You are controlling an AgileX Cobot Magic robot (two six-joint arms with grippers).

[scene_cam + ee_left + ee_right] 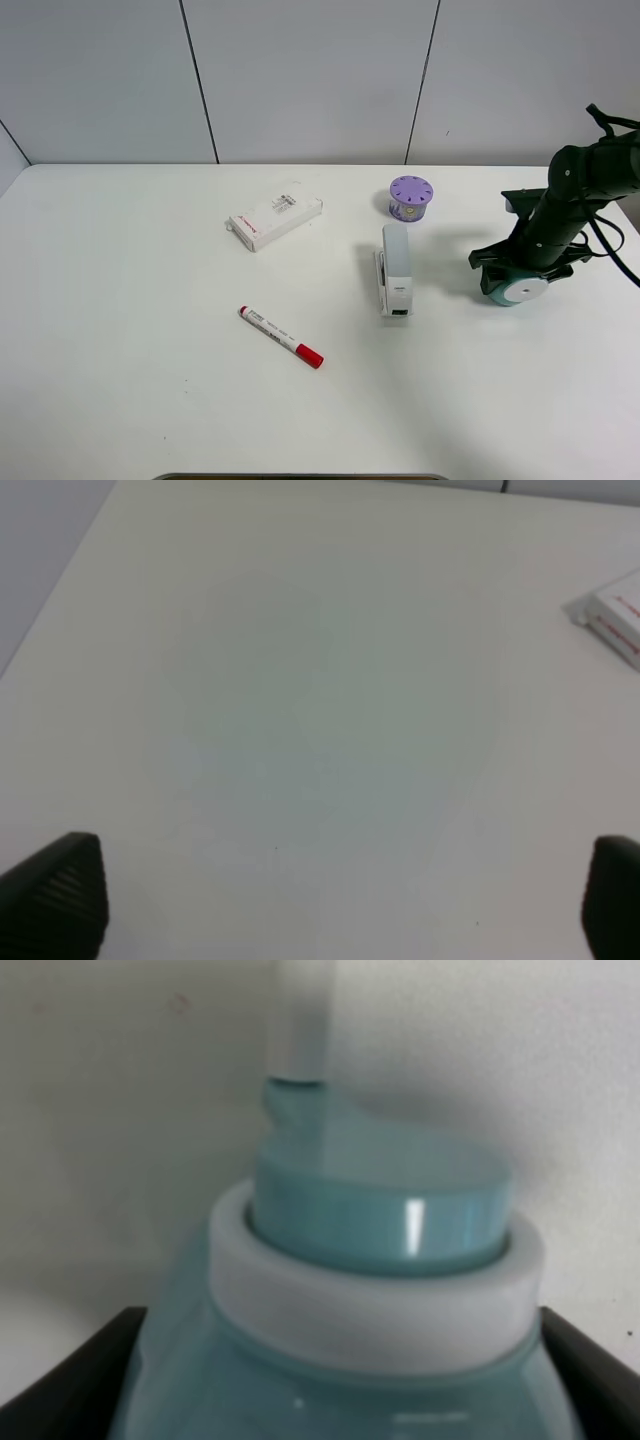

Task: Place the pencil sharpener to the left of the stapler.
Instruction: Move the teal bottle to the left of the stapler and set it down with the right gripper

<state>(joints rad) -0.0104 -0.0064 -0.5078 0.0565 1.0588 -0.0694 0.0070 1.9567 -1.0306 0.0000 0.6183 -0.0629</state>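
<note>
The teal pencil sharpener [520, 289] sits on the white table at the right, its round white face turned toward the front. My right gripper [515, 268] comes down over it. In the right wrist view the teal body with its white ring [375, 1260] fills the space between the two black fingers [70, 1380], which press against its sides. The white stapler with a pale grey-blue top [395, 270] lies to the left of the sharpener, pointing front to back. My left gripper [320, 900] is open over bare table, holding nothing, and does not show in the exterior high view.
A small purple round container [411, 197] stands just behind the stapler. A flat white box with red print [275, 217] lies at the back centre-left, its corner [615, 615] showing in the left wrist view. A red-capped marker [281, 336] lies in front, left of the stapler.
</note>
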